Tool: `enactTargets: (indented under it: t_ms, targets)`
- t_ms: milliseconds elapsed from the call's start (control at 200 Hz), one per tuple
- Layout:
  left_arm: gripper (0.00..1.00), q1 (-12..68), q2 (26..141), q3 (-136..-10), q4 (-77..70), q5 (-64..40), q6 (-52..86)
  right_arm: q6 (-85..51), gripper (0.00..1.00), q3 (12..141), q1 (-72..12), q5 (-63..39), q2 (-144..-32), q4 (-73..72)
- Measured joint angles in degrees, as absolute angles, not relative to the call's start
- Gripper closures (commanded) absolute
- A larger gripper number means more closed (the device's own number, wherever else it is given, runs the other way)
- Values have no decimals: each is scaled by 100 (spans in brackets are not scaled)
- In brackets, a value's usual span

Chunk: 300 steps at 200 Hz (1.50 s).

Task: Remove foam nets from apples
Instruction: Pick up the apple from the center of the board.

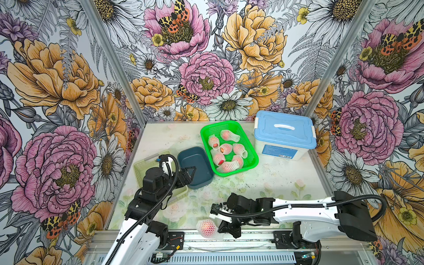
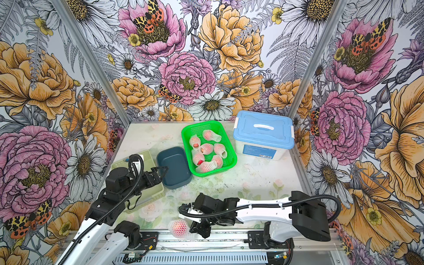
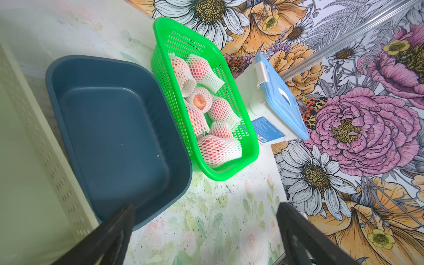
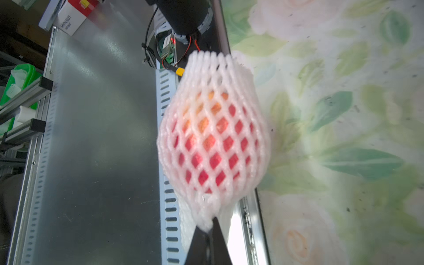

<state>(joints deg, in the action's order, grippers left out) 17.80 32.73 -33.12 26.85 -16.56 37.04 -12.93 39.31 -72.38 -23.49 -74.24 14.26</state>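
Near edge of the tabletop (image 1: 263, 181), about the middle: one apple (image 4: 210, 142) inside its foam net (image 4: 202, 62), over the aluminium rail (image 1: 252, 243). The right gripper (image 4: 210, 226) is pinched tight on the net's gathered end and does not touch the fruit. The apple is hanging.

Surface: pale rose-and-leaf print, dark specks.

Left side, mid-depth: the left gripper (image 1: 191, 172), jaws spread wide and holding nothing, above the near-left rim of a dark blue tub (image 1: 197, 160). A pale green basket (image 1: 141, 169) lies under its arm.

Further back: green basket (image 1: 229, 126) just beside the tub, several netted apples (image 1: 226, 148) inside.

Far right corner: blue-lidded box (image 1: 284, 130).

Room: the walls (image 1: 206, 68) carry large floral paper, with aluminium posts (image 1: 112, 57) at the corners.
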Motion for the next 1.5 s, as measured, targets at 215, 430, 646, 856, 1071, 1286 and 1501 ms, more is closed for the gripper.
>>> enactTargets:
  t_ms: [215, 430, 646, 856, 1071, 1286, 1501]
  targets:
    - [1, 2661, 3776, -3347, 2676, -1518, 3649, -1299, 100, 3830, -6987, -1852, -7140, 1715]
    - [1, 3441, 4073, -3352, 2679, -1317, 3664, -1459, 100, 3813, -6967, -674, -7085, 2088]
    - [1, 3607, 4471, -3343, 2703, -1525, 3721, -1391, 100, 3701, -7057, 919, -6114, 2204]
    - [19, 3885, 4742, -3415, 2779, -1680, 3721, -993, 100, 3701, -7131, 1632, -5907, 2228]
    - [25, 3887, 4838, -3701, 2753, -1946, 3566, -709, 100, 3704, -7131, 1758, -5745, 2294]
    - [21, 3887, 5157, -3948, 2587, -2617, 3409, -342, 100, 3861, -7201, 1765, -5690, 2394]
    - [31, 3887, 5343, -4064, 2515, -2969, 3275, 97, 100, 4021, -7286, 1870, -5575, 2425]
